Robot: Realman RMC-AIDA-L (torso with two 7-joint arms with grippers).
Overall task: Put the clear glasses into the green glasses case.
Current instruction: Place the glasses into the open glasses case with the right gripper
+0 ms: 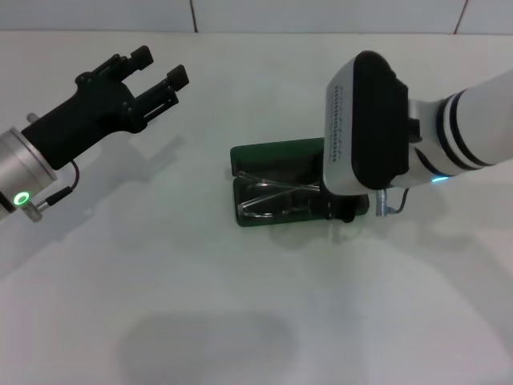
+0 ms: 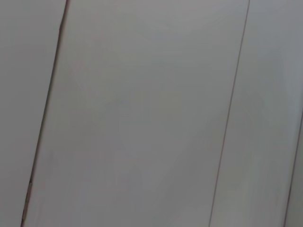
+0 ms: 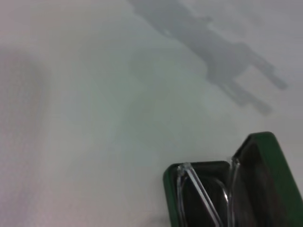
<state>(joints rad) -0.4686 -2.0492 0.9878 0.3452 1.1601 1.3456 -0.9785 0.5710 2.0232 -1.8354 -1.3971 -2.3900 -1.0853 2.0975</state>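
The green glasses case (image 1: 276,155) lies open in the middle of the table, its lid standing up at the far side. My right gripper holds the clear glasses (image 1: 268,196) at the open case, with their arms showing as pale lines. The right wrist view shows one end of the case (image 3: 265,156) and the glasses (image 3: 199,194). My right gripper (image 1: 345,208) is down at the case's right end, mostly hidden under its own white and black wrist housing (image 1: 365,124). My left gripper (image 1: 160,68) hangs open and empty above the table at the far left, well away from the case.
A white tabletop (image 1: 200,321) surrounds the case. A light wall with seams runs behind the table (image 1: 192,14). The left wrist view shows only pale panels (image 2: 142,113).
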